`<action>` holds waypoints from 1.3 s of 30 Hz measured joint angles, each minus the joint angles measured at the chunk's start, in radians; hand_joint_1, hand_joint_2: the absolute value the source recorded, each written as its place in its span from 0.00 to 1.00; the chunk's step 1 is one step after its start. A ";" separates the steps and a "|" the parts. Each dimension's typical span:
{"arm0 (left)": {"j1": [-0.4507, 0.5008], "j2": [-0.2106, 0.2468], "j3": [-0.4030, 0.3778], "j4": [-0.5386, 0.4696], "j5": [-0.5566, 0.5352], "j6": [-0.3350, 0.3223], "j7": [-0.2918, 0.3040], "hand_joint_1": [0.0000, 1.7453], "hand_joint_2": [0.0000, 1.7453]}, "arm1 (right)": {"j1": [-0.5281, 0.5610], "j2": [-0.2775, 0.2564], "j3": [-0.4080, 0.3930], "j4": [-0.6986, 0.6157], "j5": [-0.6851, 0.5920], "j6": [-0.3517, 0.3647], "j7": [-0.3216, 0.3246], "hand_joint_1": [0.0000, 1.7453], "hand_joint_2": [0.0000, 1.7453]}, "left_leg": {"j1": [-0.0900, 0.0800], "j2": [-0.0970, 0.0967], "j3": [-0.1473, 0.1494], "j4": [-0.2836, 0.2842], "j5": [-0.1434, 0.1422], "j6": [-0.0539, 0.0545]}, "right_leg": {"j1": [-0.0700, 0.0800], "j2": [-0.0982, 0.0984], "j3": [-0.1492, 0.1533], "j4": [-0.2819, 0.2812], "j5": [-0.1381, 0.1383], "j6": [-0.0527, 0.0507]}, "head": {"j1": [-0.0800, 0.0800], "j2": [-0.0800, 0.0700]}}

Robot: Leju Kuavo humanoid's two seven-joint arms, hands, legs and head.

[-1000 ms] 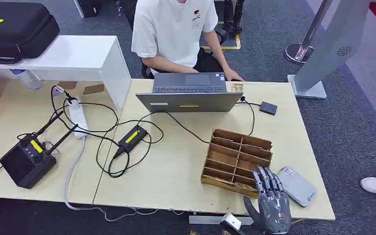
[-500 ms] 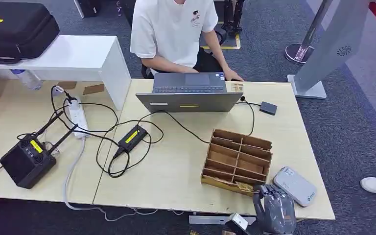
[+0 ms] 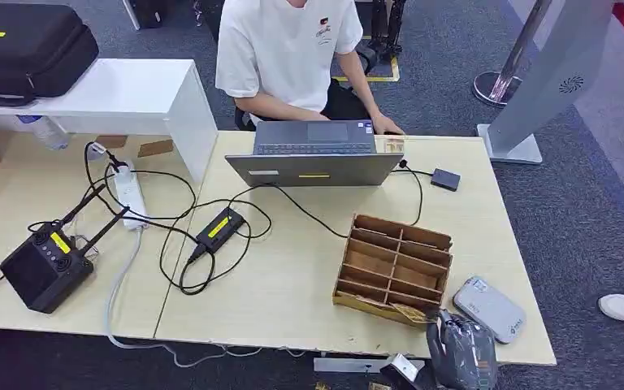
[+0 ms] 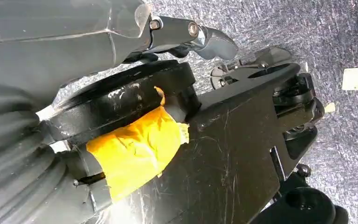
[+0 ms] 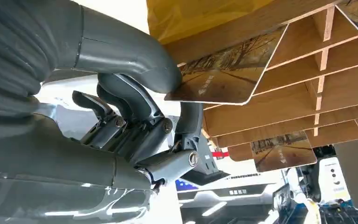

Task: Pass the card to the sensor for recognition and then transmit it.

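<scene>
Here, right hand [image 5: 135,116] pinching card [image 5: 223,74] — wooden organiser [image 3: 394,264]

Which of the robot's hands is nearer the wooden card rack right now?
Right. The right hand is at the near corner of the wooden card rack, pinching a card at its edge. The left hand hangs low over the carpet, away from the rack.

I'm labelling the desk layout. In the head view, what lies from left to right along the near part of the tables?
Black radio box → black power adapter → wooden divider tray → right hand → grey card reader.
</scene>
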 joint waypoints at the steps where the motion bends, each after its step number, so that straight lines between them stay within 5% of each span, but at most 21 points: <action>1: 0.000 0.000 0.000 0.000 -0.001 0.000 0.000 0.00 1.00 | 0.000 0.000 -0.002 0.000 0.001 0.000 0.000 1.00 1.00 | 0.000 0.000 0.000 0.000 0.000 0.000 | 0.000 0.000 0.000 0.000 0.000 0.000 | 0.000 0.000; 14: -0.001 0.000 -0.002 0.000 -0.003 0.000 0.006 0.00 1.00 | -0.001 0.006 -0.009 -0.006 0.004 0.000 0.001 1.00 1.00 | 0.000 0.000 0.000 0.000 0.000 0.000 | 0.000 0.000 0.000 0.000 0.000 0.000 | 0.000 0.000; 20: -0.003 0.000 -0.016 0.000 -0.005 -0.002 0.012 0.00 1.00 | -0.011 0.002 0.008 -0.048 -0.001 0.000 0.053 1.00 1.00 | 0.000 0.000 0.000 0.000 0.000 0.000 | 0.000 0.000 0.000 0.000 0.000 0.000 | 0.000 0.000; 39: -0.005 0.000 -0.028 0.000 -0.034 -0.008 0.017 0.00 1.00 | -0.130 -0.145 0.147 -0.190 0.017 0.000 0.210 1.00 1.00 | 0.000 0.000 0.000 0.000 0.000 0.000 | 0.000 0.000 0.001 0.000 0.001 0.000 | 0.000 0.000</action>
